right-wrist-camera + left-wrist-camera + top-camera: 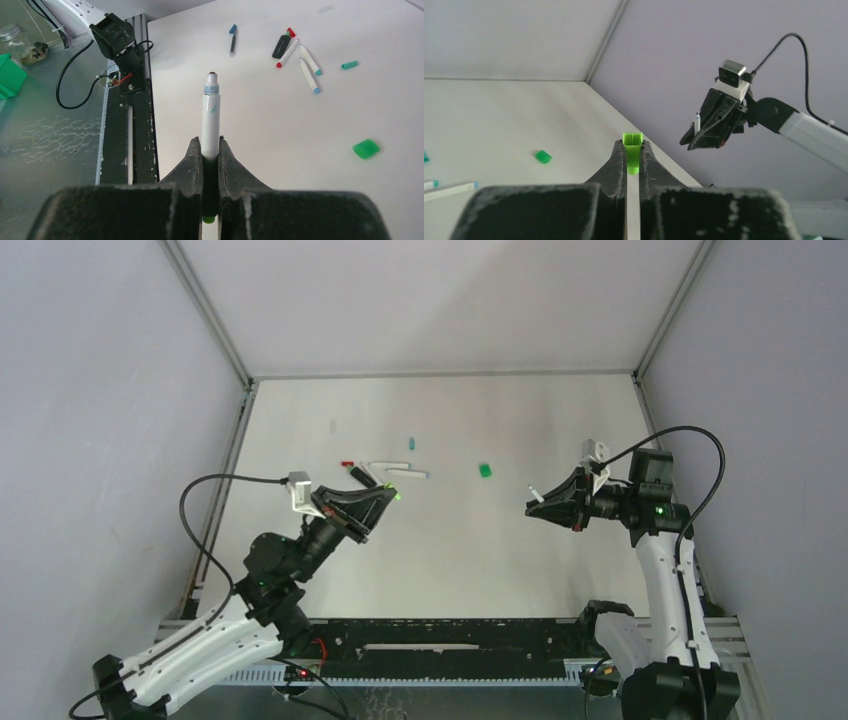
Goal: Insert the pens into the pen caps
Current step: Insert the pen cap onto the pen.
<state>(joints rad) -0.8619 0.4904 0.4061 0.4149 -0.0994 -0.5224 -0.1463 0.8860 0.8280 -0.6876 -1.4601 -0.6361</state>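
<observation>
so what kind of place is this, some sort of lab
Probably a robot lab test cell: a white table walled by plain grey panels, the left arm and right arm bolted at its near edge, loose pens and caps scattered on it.

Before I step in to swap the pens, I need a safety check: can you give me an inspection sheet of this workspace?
Surface: white table, no spills seen.
Job's things: green cap and white pen held; loose pens, teal cap, chunky green cap on table.
Clutter: nothing seen.
Grippers: left gripper shut on green cap; right gripper shut on white pen.
Cables: black cables loop off both arms.
Surroundings: grey walls; glass jar off the table.
</observation>
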